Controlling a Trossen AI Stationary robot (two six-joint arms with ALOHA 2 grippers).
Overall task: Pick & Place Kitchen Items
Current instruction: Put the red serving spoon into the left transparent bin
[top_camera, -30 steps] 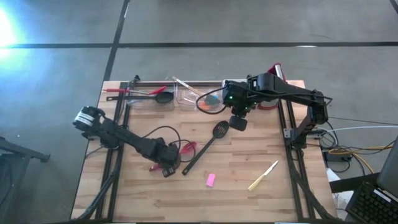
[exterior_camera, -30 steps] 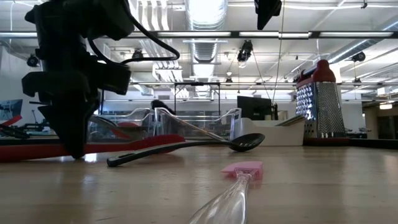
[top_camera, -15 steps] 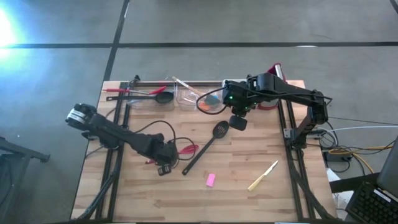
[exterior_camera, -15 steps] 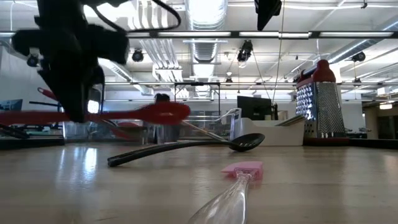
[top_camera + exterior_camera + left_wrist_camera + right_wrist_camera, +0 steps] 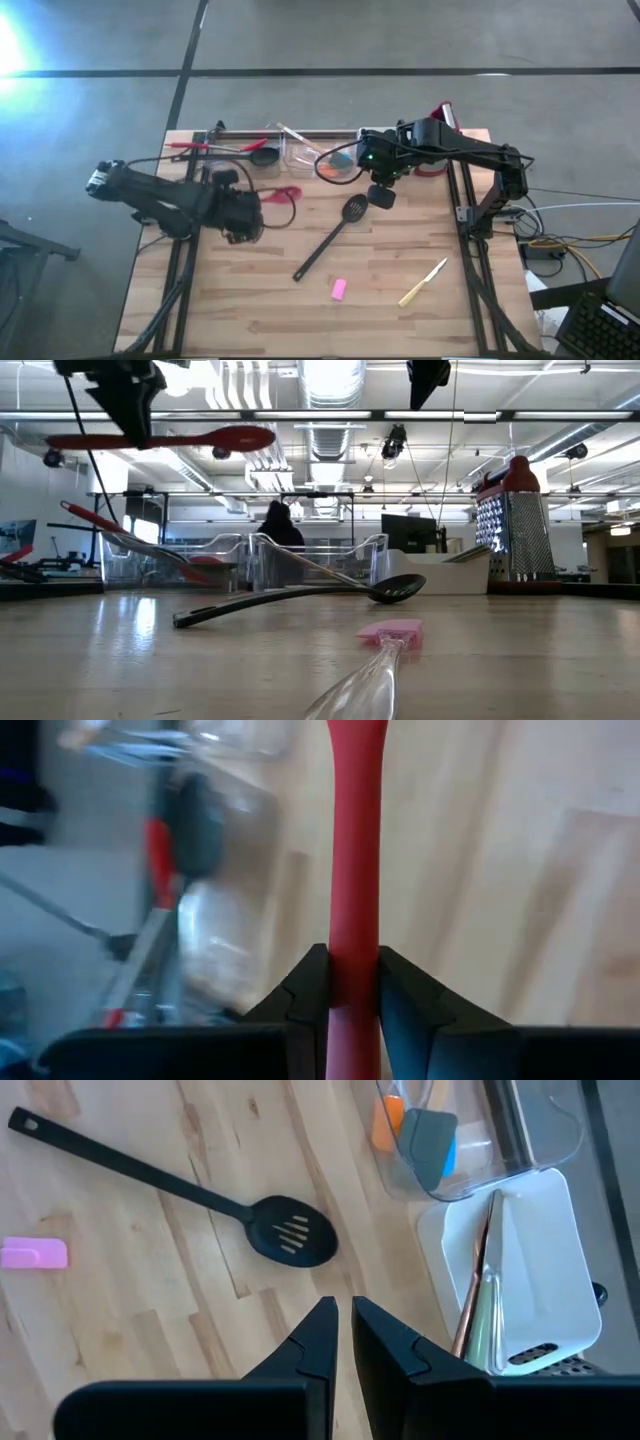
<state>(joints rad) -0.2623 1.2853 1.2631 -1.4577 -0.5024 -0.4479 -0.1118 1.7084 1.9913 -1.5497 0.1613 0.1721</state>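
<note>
My left gripper (image 5: 248,207) is shut on a red long-handled utensil (image 5: 160,438) with a rounded head (image 5: 286,193), held high over the table's left half. My right gripper (image 5: 381,196) hangs shut and empty above the table, near the head of the black slotted spoon (image 5: 330,238). That spoon lies flat on the wood, as do a pink scraper (image 5: 338,289) and a yellow-handled knife (image 5: 422,284). Red utensils and a black ladle (image 5: 262,156) lie at the far left. My left gripper pinches the red utensil's handle (image 5: 355,935) between its two fingers, about midway along the handle. The fingers come from above, slanting down, and lie across it. The utensil hangs roughly level and clear of the table, its head (image 5: 235,435) toward the table's middle.
Clear tubs (image 5: 300,152) stand at the far edge; one holds orange and blue-grey scrapers (image 5: 420,1135). A white tub (image 5: 540,1280) with knives and a steel grater (image 5: 512,525) stand at the far right. Bare wood lies near the front edge.
My left gripper has risen from the tabletop and moved toward the table's far left, tipping as it went. The red utensil has come up off the wood with it and now hangs level, high above the table. My right arm has kept still.
</note>
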